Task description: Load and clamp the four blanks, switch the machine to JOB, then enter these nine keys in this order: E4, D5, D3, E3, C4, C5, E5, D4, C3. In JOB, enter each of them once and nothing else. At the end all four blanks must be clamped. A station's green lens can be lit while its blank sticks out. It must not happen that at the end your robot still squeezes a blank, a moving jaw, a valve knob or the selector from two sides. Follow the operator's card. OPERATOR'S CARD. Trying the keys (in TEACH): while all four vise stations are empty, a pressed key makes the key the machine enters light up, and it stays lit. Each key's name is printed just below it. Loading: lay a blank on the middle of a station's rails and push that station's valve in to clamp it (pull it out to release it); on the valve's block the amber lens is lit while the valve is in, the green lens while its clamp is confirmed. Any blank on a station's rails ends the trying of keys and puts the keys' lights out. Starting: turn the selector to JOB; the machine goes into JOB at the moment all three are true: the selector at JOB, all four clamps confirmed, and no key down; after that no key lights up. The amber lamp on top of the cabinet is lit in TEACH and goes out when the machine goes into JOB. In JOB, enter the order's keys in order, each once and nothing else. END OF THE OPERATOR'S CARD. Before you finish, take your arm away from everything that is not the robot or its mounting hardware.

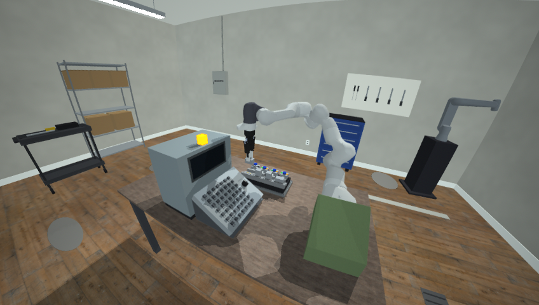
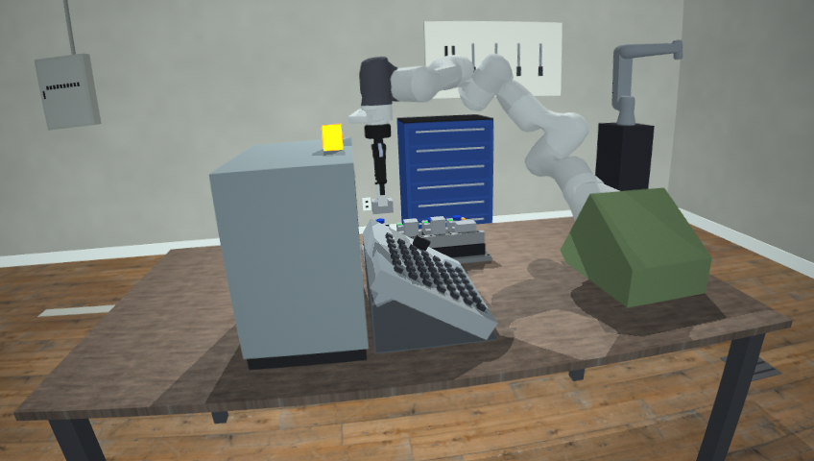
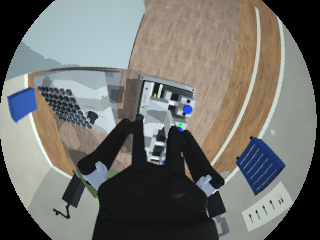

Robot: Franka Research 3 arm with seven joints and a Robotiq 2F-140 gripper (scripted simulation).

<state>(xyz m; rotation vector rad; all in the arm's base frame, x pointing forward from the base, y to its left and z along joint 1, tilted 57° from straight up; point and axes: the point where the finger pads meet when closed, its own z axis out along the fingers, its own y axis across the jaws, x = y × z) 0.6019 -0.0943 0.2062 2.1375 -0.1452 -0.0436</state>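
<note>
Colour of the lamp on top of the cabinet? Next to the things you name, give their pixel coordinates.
Bright yellow lamp (image 1: 201, 139) (image 2: 332, 137); shows best in the exterior view.

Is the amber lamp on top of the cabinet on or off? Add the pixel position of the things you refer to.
On. The lamp (image 1: 202, 139) (image 2: 332, 137) glows bright yellow on the cabinet (image 1: 171, 177) (image 2: 291, 256) in both room views.

On the counter (image 1: 299, 241) (image 2: 142, 320), the keyboard (image 1: 229, 201) (image 2: 434, 285) (image 3: 77, 102) adjoins the cabinet (image 1: 181, 169) (image 2: 288, 256) (image 3: 80, 35); the vise bank (image 1: 270, 181) (image 2: 457, 244) (image 3: 141, 100) stands behind the keyboard in the exterior view, with the drawer chest (image 1: 342, 140) (image 2: 445, 171) (image 3: 260, 165) farther back.
</note>
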